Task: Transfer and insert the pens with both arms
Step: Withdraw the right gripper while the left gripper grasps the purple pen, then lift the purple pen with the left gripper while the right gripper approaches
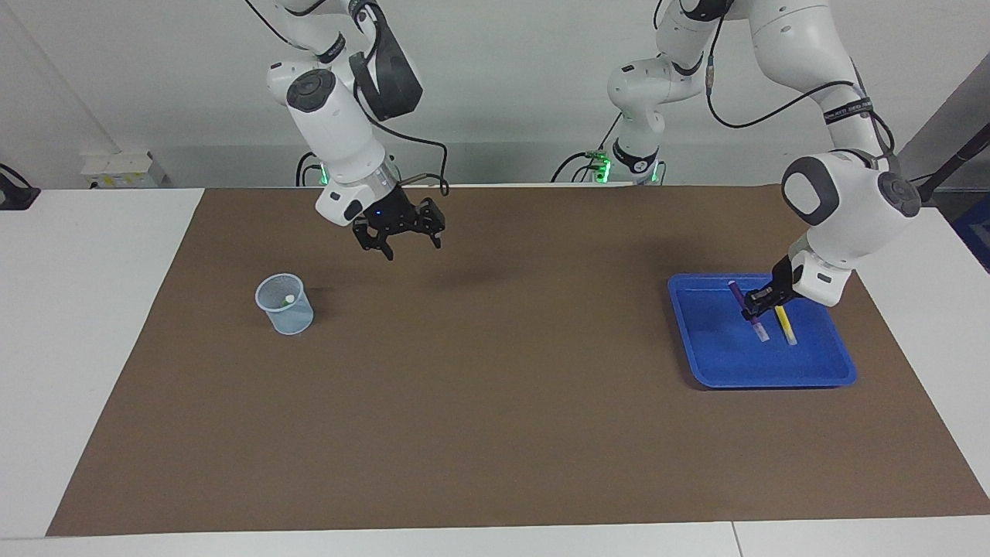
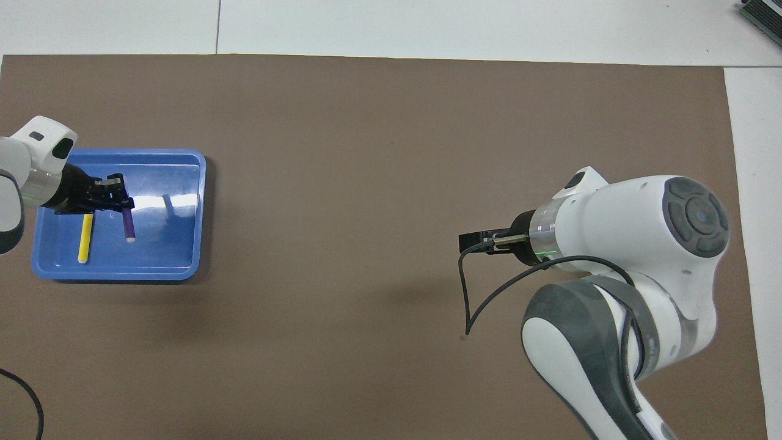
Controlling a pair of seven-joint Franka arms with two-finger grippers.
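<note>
My left gripper is shut on the dark purple pen. It holds the pen tilted over the blue tray, pale end lowest. The yellow pen lies flat in the tray beside it. My right gripper hangs open and empty over the brown mat, between the cup and the table's middle. In the clear plastic cup the pale end of a pen shows. The right arm hides the cup in the overhead view.
A brown mat covers the table, with white tabletop showing around it. A black cable loops down from the right arm's wrist. Cup and tray stand at the two ends of the mat.
</note>
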